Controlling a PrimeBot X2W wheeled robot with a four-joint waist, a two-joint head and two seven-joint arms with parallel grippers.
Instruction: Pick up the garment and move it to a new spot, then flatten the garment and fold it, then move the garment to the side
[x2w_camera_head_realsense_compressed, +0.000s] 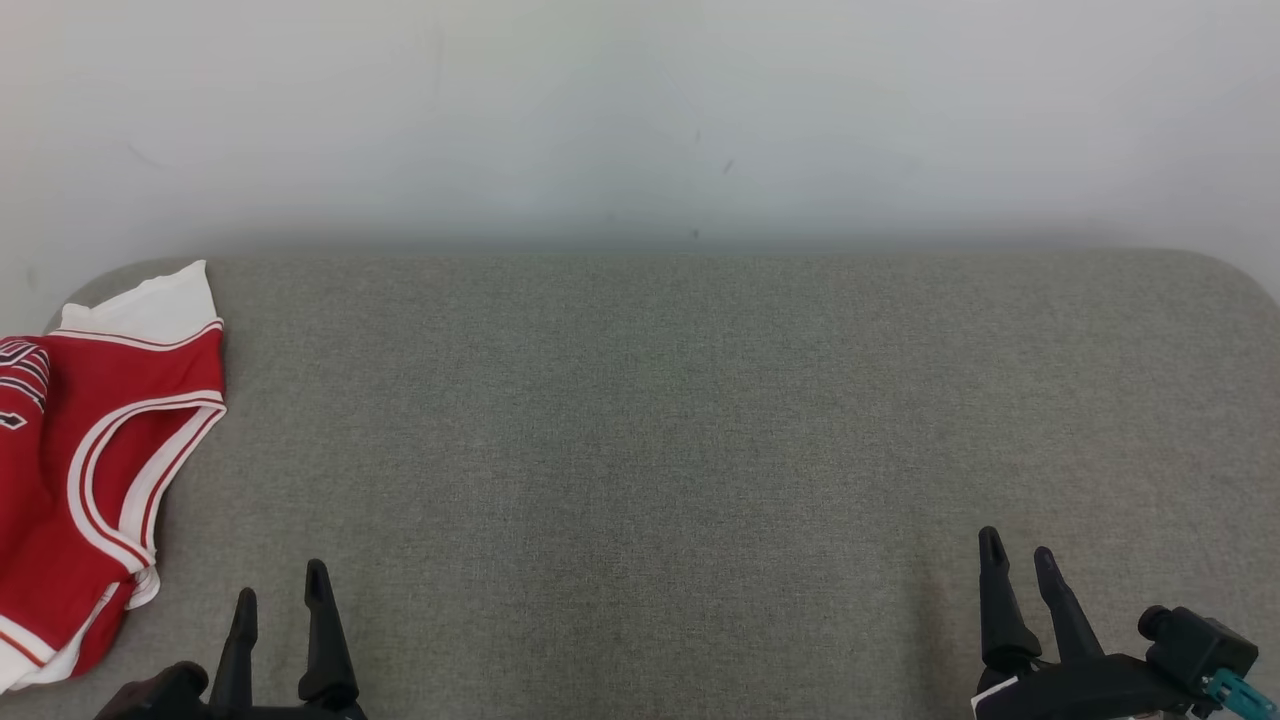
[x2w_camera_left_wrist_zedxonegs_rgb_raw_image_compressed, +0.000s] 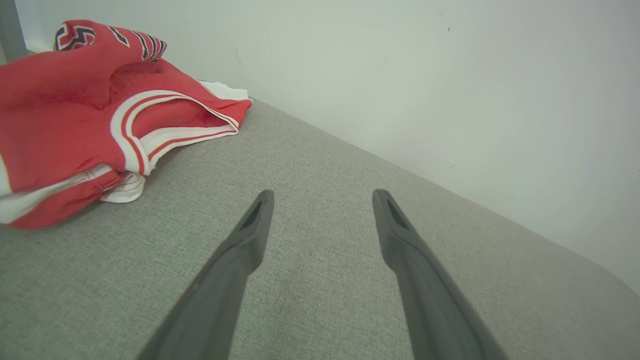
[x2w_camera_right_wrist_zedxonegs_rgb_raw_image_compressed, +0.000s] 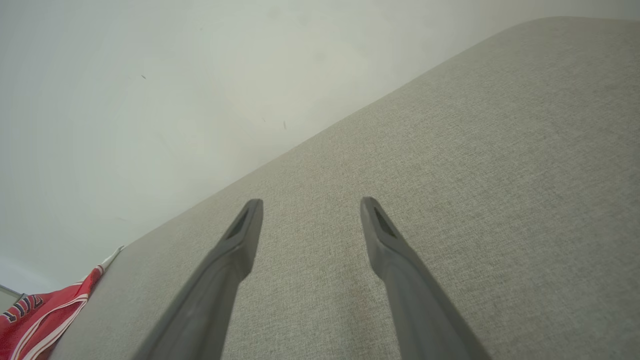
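Garment (x2w_camera_head_realsense_compressed: 95, 450) hugs the table's (x2w_camera_head_realsense_compressed: 640, 450) left edge, wide grey surface spreading rightward.

we find no word, number or brand that we can read. the red sleeveless jersey (x2w_camera_head_realsense_compressed: 95, 450) carries dark lettering (x2w_camera_head_realsense_compressed: 20, 372) edged in white near its crumpled top, but in the head view the folds and the frame's edge cut it into fragments. in the left wrist view the lettering (x2w_camera_left_wrist_zedxonegs_rgb_raw_image_compressed: 75, 36) shows as broken strokes on a raised fold. in the right wrist view it is a small sliver (x2w_camera_right_wrist_zedxonegs_rgb_raw_image_compressed: 20, 311) at the corner. we cannot tell any letter or digit from it.
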